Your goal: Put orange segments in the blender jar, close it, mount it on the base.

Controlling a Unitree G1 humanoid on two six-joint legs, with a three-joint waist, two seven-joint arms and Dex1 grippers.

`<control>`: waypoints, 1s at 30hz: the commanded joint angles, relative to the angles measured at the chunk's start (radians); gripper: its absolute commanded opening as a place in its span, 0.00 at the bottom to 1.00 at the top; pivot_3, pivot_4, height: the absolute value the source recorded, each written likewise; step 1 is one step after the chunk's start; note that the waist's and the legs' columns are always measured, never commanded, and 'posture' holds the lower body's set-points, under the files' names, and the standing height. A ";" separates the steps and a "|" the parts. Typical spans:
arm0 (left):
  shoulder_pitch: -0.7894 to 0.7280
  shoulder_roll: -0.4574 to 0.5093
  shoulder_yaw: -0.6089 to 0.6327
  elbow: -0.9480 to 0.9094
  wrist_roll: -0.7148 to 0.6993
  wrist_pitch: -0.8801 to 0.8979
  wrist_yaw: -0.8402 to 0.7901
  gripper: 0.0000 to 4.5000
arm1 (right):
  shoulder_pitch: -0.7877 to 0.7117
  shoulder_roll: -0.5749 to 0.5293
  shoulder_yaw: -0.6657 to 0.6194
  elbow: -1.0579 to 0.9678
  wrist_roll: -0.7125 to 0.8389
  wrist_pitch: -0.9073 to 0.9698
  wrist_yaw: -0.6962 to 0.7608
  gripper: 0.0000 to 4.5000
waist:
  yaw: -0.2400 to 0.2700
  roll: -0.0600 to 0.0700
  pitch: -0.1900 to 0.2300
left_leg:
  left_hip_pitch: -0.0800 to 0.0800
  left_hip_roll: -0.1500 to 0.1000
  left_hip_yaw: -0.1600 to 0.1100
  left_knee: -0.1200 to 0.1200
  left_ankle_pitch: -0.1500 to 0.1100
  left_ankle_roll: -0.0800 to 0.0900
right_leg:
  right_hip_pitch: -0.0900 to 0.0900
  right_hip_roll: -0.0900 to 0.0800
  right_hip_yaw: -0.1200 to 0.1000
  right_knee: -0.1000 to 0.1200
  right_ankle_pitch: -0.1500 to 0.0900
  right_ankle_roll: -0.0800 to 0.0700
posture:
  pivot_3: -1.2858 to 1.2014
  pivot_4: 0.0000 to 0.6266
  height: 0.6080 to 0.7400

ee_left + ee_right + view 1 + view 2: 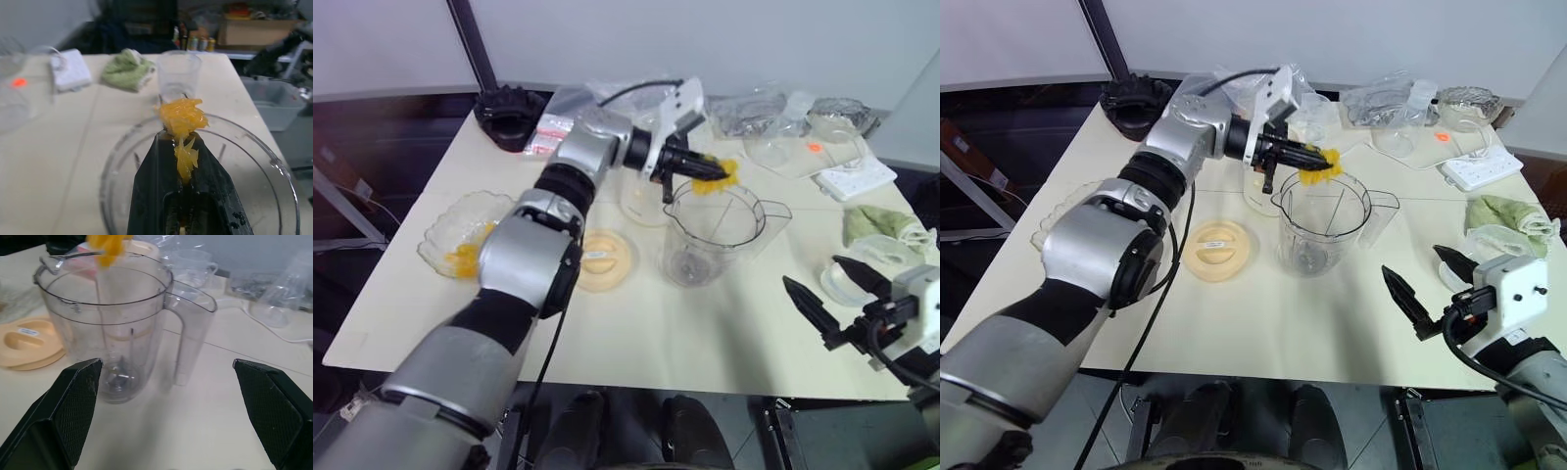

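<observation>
While left fingers (183, 161) pinch orange segments (182, 117), jar blades (119, 378) visible wrist-side

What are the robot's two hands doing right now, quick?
Left gripper: shut on orange segments, held over the rim of the blender jar.
Right gripper: open, holding nothing.

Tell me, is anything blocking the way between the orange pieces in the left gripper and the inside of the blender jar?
Nothing visible. The left gripper holds the orange segments at the rim of the blender jar, whose mouth is open. The pale-orange lid lies on the table beside it.
</observation>
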 commanded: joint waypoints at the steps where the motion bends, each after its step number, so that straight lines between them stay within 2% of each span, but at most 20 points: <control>1: 0.003 -0.018 -0.026 -0.025 0.037 -0.046 -0.009 0.01 | 0.009 -0.011 -0.028 -0.038 0.009 -0.010 -0.010 1.00 | 0.000 0.000 0.000 | 0.000 0.000 0.000 0.000 0.000 0.000 | 0.000 0.000 0.000 0.000 0.000 0.000 | 0.52 0.24 1.00; 4: 0.017 -0.028 -0.040 -0.024 0.061 -0.066 0.006 0.21 | 0.011 -0.013 -0.024 -0.037 0.002 -0.013 -0.014 1.00 | -0.001 0.000 0.000 | 0.000 -0.001 0.000 0.000 0.000 0.001 | 0.000 -0.001 0.000 0.000 0.000 0.001 | 0.52 0.24 1.00; 11: 0.014 -0.042 -0.004 -0.038 0.039 -0.067 0.046 0.98 | 0.011 -0.015 -0.008 -0.016 -0.028 -0.020 -0.014 1.00 | 0.000 0.000 0.000 | 0.000 -0.001 0.000 0.000 0.000 0.001 | 0.001 -0.001 0.000 0.000 -0.001 0.001 | 0.52 0.24 1.00; 15: -0.008 -0.009 0.064 -0.072 -0.018 -0.046 0.094 0.98 | 0.000 0.011 0.053 0.015 -0.102 -0.035 -0.045 1.00 | -0.002 0.000 0.000 | 0.000 -0.001 0.000 0.000 0.000 0.001 | 0.000 -0.001 0.000 0.000 -0.001 0.002 | 0.52 0.24 1.00; 19: 0.034 0.066 0.143 -0.236 -0.129 0.045 0.035 0.98 | 0.001 0.082 0.106 0.090 -0.263 -0.112 -0.132 1.00 | -0.005 0.002 0.000 | 0.000 -0.001 0.000 0.000 0.000 0.001 | 0.000 -0.001 0.000 0.000 -0.001 0.002 | 0.52 0.24 1.00; 23: 0.233 0.166 0.144 -0.665 -0.248 0.305 -0.001 0.98 | -0.028 0.142 0.071 0.194 -0.315 -0.130 -0.203 1.00 | -0.011 0.007 -0.003 | 0.001 -0.001 0.000 -0.001 -0.001 0.001 | 0.000 -0.001 0.001 0.000 -0.001 0.001 | 0.52 0.24 1.00; 26: 0.487 0.277 0.116 -1.088 -0.351 0.518 0.004 0.98 | -0.018 0.132 0.049 0.245 -0.354 -0.121 -0.211 1.00 | -0.016 0.013 -0.003 | 0.001 -0.001 0.000 -0.002 -0.001 0.001 | 0.000 -0.001 0.003 0.000 -0.001 0.001 | 0.52 0.24 1.00; 30: 0.697 0.379 0.103 -1.382 -0.420 0.664 0.070 0.98 | -0.057 0.143 0.005 0.319 -0.361 -0.094 -0.258 1.00 | -0.017 0.013 -0.003 | 0.001 -0.001 -0.001 -0.002 0.000 0.000 | -0.001 -0.001 0.005 0.002 -0.001 0.000 | 0.52 0.24 1.00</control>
